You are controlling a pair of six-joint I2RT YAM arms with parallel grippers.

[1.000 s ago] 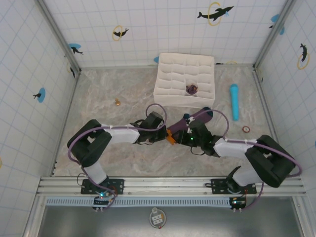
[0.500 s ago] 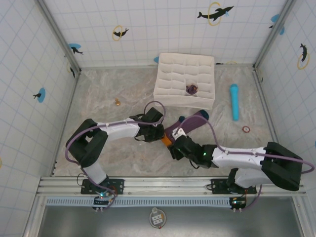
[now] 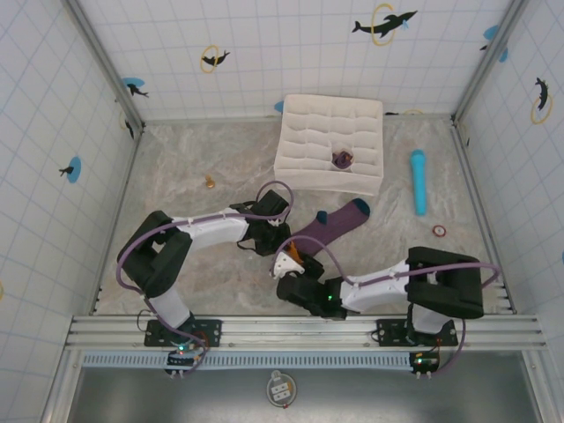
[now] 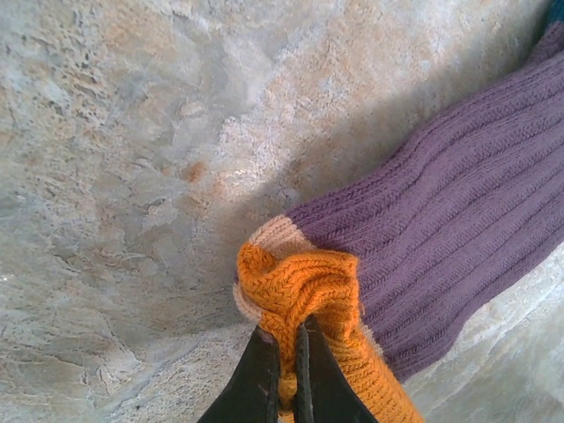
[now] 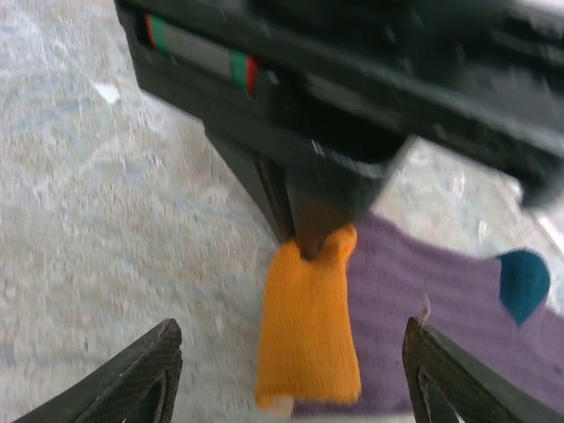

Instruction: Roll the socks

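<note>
Left wrist view — mottled stone-like tabletop, left pincer clamped on the orange sock cuff; right pincer apart.

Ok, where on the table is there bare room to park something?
Free: the stretch between the white organizer and the small orange-brown piece, and the patch between the purple sock and the red ring. Crowded: around the orange cuff, pinched by the left gripper, with the right gripper open around it.
</note>
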